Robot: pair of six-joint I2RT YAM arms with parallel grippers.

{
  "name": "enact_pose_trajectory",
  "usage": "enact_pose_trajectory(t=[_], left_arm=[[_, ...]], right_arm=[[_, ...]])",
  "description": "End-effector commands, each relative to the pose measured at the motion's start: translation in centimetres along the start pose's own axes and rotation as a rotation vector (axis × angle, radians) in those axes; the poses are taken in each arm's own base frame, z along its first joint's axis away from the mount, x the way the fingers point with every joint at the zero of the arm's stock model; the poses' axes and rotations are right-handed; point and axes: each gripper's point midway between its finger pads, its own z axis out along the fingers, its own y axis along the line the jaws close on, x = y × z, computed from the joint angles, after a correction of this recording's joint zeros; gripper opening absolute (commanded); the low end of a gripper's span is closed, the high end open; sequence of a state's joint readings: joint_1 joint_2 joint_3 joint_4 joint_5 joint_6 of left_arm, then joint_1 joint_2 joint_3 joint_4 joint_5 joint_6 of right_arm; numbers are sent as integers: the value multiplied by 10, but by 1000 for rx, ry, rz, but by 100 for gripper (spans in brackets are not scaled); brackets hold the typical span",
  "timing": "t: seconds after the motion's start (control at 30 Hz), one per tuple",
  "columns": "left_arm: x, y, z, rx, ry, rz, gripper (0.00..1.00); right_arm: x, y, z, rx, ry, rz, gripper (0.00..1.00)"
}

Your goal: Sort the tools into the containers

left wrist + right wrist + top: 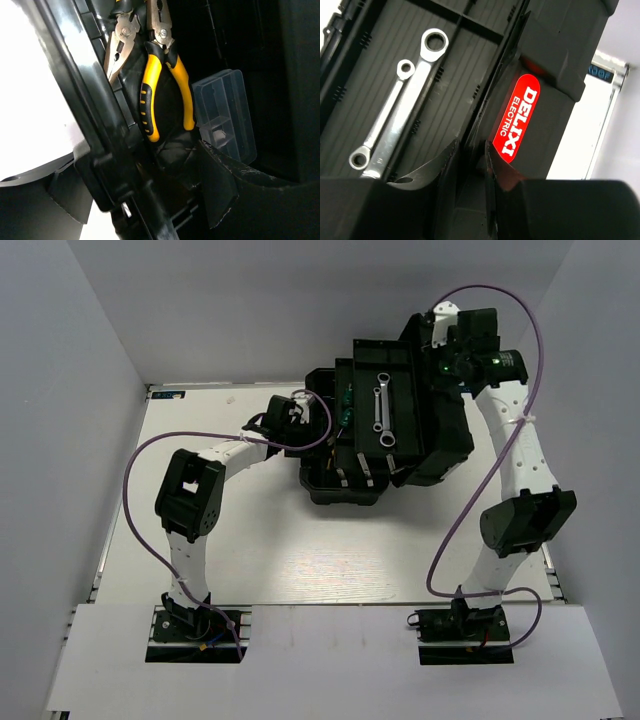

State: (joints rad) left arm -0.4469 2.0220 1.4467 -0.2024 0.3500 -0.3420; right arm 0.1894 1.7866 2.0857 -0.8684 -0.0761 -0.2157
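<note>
The black toolbox (335, 490) stands open at mid-table, its lid (445, 440) swung up to the right. A black tray (355, 85) inside it carries two silver wrenches (407, 100). My right gripper (471, 145) is shut on the thin black wall between that tray and the lid's red label (517, 120). Yellow-handled pliers (150, 100) lie in the box bottom, with a second pair's head (120, 45) beside them. My left gripper (150, 195) is open, straddling the box's side wall and holding nothing. Green screwdriver handles (345, 410) show beside the tray.
A clear-lidded compartment box (225, 115) lies right of the pliers inside the toolbox. White walls close the table on the left, back and right. Purple cables loop off both arms.
</note>
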Motion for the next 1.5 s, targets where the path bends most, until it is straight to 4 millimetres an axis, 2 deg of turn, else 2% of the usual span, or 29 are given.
enact_pose_trajectory(t=[0.0, 0.1, 0.23, 0.27, 0.43, 0.6, 0.83, 0.97, 1.0, 1.07, 1.13, 1.27, 1.3, 1.4, 1.47], left_arm=[[-19, -30, -5, 82, -46, 36, 84], [-19, -30, -5, 82, -46, 36, 84], [-21, -32, -5, 94, -50, 39, 84], [-21, -32, -5, 94, -50, 39, 84], [-21, -32, -5, 94, -50, 30, 84], [-18, -30, -2, 91, -42, 27, 84], [-18, -31, -2, 91, -42, 18, 84], [-21, -31, -5, 86, -53, 21, 84], [-17, -30, -4, 83, -45, 17, 84], [-19, -26, -5, 77, -49, 3, 84], [-19, -26, -5, 77, -49, 3, 84], [-15, -24, -4, 74, -39, -10, 84], [-20, -22, -8, 71, -52, -12, 84], [-19, -21, -13, 58, -43, -18, 84], [-32, -26, -28, 34, -79, -10, 84]], right_arm=[[-23, 95, -32, -300, -76, -62, 0], [-20, 115, -27, -314, -60, -94, 0], [-14, 132, -21, -313, -39, -128, 0], [-12, 143, -20, -327, -32, -141, 0], [-2, 161, -12, -318, -1, -176, 0], [9, 190, -4, -335, 32, -229, 0], [22, 221, 9, -351, 66, -291, 0], [26, 238, 10, -363, 73, -316, 0], [26, 243, 8, -369, 69, -324, 3], [21, 247, 2, -376, 51, -330, 18], [18, 254, -5, -390, 34, -343, 25], [-2, 246, -30, -352, -44, -349, 26], [-6, 245, -33, -341, -61, -353, 26], [-17, 231, -47, -296, -106, -354, 26], [-21, 219, -55, -252, -127, -362, 26]])
